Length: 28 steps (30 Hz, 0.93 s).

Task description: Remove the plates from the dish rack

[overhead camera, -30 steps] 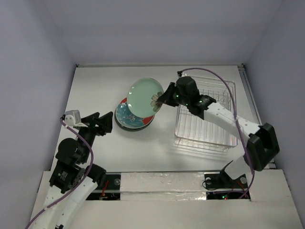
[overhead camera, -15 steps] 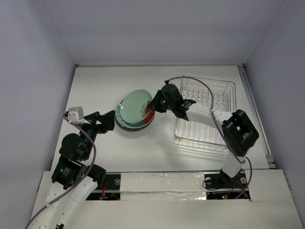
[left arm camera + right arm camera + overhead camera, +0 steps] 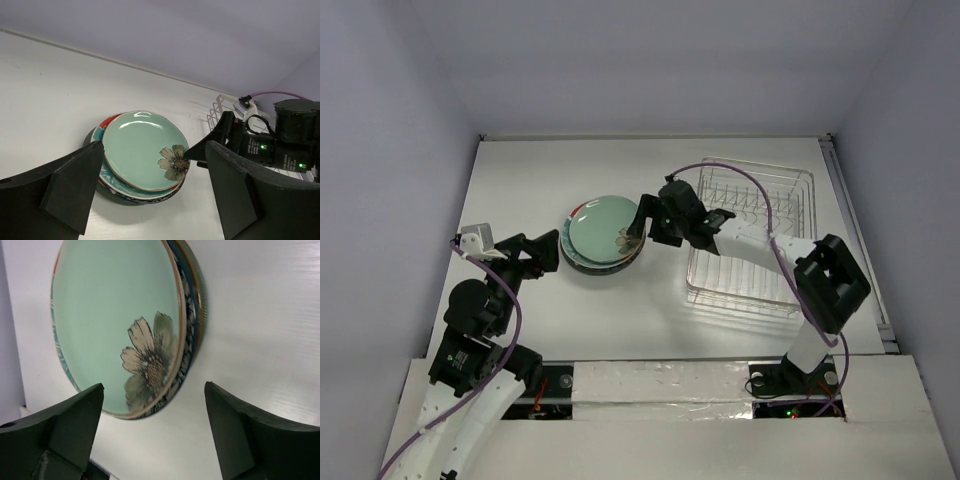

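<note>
Several plates are stacked left of centre on the table, with a pale green plate bearing a brown flower on top. Under it show a red rim, a teal one and a dark bottom plate. My right gripper stands open at the stack's right edge, beside the flower and holding nothing. To the left of the stack, my left gripper is open and faces it, apart from it. The dish rack stands to the right with no plates showing in it.
The white table is closed in by pale walls at the back and on both sides. The right arm reaches over the rack's left part, its purple cable looping above. A metal rail runs along the table's right edge.
The right gripper brought the pale green plate down from a tilted hold onto the stack and opened off it. The left gripper's jaws stand about as wide open as before.
</note>
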{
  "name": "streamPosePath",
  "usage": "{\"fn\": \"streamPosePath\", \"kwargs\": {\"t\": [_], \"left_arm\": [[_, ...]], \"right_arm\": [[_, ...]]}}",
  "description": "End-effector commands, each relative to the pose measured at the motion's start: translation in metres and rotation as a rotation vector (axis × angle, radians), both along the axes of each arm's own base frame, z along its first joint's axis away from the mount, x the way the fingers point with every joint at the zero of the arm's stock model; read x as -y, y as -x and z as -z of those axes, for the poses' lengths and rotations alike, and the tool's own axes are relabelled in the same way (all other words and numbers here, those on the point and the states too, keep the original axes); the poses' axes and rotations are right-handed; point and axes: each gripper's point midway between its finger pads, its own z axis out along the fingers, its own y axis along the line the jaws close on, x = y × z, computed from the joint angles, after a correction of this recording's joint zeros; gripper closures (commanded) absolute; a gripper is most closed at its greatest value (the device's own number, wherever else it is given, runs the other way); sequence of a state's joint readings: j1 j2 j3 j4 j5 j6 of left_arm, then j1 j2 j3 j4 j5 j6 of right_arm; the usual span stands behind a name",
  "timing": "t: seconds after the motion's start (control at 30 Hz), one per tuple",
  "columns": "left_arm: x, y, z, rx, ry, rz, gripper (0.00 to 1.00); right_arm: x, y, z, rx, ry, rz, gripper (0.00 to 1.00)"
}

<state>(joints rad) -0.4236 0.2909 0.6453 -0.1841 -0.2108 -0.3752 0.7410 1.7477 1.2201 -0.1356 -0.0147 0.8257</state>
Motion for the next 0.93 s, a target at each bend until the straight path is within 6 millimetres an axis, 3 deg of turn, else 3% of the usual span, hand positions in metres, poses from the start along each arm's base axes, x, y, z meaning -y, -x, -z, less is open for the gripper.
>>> {"fn": "streamPosePath", "kwargs": {"t": [0.0, 0.17, 0.2, 0.23, 0.27, 0.3, 0.33, 0.37, 0.4, 0.43, 0.5, 0.63, 0.67, 0.73, 0.77, 0.83, 0.9], "left_arm": [[0.001, -0.004, -0.006, 0.028, 0.01, -0.003, 0.2], [-0.002, -0.004, -0.007, 0.032, 0.01, -0.012, 0.13], [-0.002, -0.004, -0.008, 0.033, 0.009, -0.012, 0.12], [-0.002, -0.003, -0.009, 0.036, 0.01, -0.012, 0.11], [-0.002, -0.002, -0.009, 0.037, 0.01, -0.012, 0.06], [-0.003, -0.002, -0.01, 0.042, 0.011, -0.012, 0.01], [-0.003, 0.0, -0.013, 0.049, 0.015, -0.012, 0.01], [-0.004, 0.001, -0.014, 0.05, 0.015, -0.012, 0.01], [-0.004, 0.002, -0.016, 0.056, 0.017, -0.012, 0.01], [-0.005, 0.003, -0.018, 0.063, 0.019, -0.013, 0.01], [-0.007, 0.009, -0.027, 0.086, 0.025, -0.013, 0.01], [-0.012, 0.018, -0.042, 0.124, 0.035, -0.014, 0.01], [-0.013, 0.022, -0.05, 0.135, 0.039, -0.014, 0.01], [-0.016, 0.028, -0.061, 0.158, 0.047, -0.014, 0.01], [-0.018, 0.033, -0.073, 0.185, 0.056, -0.015, 0.01], [-0.022, 0.041, -0.086, 0.23, 0.076, -0.016, 0.01], [-0.023, 0.044, -0.091, 0.239, 0.091, -0.014, 0.01]], "right_arm": [[0.022, 0.002, -0.041, 0.109, 0.088, 0.002, 0.12], [0.046, 0.004, -0.067, 0.172, 0.148, 0.038, 0.07], [0.05, 0.011, -0.087, 0.215, 0.121, 0.039, 0.08], [0.055, 0.014, -0.097, 0.243, 0.11, 0.049, 0.15], [0.068, 0.015, -0.098, 0.272, 0.134, 0.082, 0.24], [0.082, 0.021, -0.125, 0.33, 0.102, 0.112, 0.34], [0.093, 0.025, -0.136, 0.359, 0.103, 0.136, 0.74], [0.108, 0.028, -0.143, 0.388, 0.125, 0.177, 0.96], [0.119, 0.034, -0.149, 0.408, 0.124, 0.193, 1.0], [0.135, 0.049, -0.181, 0.475, 0.065, 0.214, 1.0], [0.164, 0.074, -0.223, 0.589, -0.034, 0.251, 1.0], [0.207, 0.104, -0.27, 0.715, -0.146, 0.345, 0.98], [0.223, 0.116, -0.285, 0.763, -0.177, 0.37, 0.87], [0.239, 0.125, -0.293, 0.8, -0.189, 0.4, 0.65], [0.243, 0.129, -0.295, 0.808, -0.189, 0.4, 0.44], [0.255, 0.134, -0.294, 0.808, -0.168, 0.426, 0.27], [0.258, 0.133, -0.291, 0.8, -0.145, 0.436, 0.19]]}}
